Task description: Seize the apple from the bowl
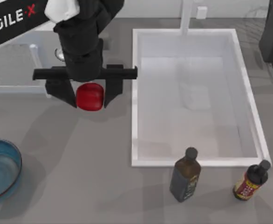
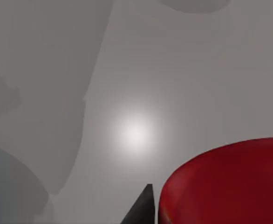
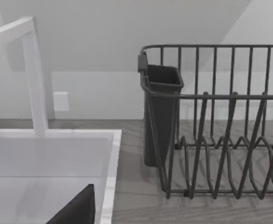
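Above grey counter, left tool [image 1: 89, 98] clamping apple [image 1: 90, 96] (bowl [image 1: 8, 154] apart).

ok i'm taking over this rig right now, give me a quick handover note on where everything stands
Left gripper: shut on the apple, held above the counter left of the sink, one jaw on each side.
Right gripper: out of the top view, facing the dish rack.
Bowl: at the left edge of the table, with no apple in it.
Done: apple is out of the bowl and in the left jaws.
Left: keep the grip; nothing else in the task.
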{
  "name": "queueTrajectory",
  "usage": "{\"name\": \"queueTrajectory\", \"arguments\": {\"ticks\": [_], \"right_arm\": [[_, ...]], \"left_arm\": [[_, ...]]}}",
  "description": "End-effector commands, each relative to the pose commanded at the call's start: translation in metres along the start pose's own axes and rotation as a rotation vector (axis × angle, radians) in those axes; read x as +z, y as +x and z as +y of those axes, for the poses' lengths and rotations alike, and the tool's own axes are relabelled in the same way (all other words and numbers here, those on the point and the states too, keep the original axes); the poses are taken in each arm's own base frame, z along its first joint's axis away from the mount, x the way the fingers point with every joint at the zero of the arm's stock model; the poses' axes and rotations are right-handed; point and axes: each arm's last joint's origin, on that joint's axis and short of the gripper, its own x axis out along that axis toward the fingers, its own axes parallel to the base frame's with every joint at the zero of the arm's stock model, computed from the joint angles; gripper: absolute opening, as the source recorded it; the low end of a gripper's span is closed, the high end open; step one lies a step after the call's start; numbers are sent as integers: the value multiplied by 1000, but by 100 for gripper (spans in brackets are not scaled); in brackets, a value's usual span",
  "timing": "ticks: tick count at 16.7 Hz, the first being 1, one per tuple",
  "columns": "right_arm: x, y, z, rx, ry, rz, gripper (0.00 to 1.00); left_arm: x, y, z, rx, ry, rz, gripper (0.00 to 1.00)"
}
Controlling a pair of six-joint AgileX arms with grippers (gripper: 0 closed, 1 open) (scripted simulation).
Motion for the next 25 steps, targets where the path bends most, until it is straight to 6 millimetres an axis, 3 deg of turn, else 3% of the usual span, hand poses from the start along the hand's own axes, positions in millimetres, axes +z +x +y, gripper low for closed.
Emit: {"name": "queueTrajectory", "arguments": {"ticks": [5, 10, 23, 25], "right_arm": [[0, 0, 0, 0, 0, 0, 100], [0, 0, 0, 0, 0, 0, 100], [0, 0, 0, 0, 0, 0, 100], [0, 0, 0, 0, 0, 0, 100]], "left_arm": [[-3, 59, 1, -3, 0, -5, 0], [-4, 66, 1, -1, 0, -2, 0], [-4, 66, 1, -1, 0, -2, 98], [-4, 66, 1, -1, 0, -2, 100]]}}
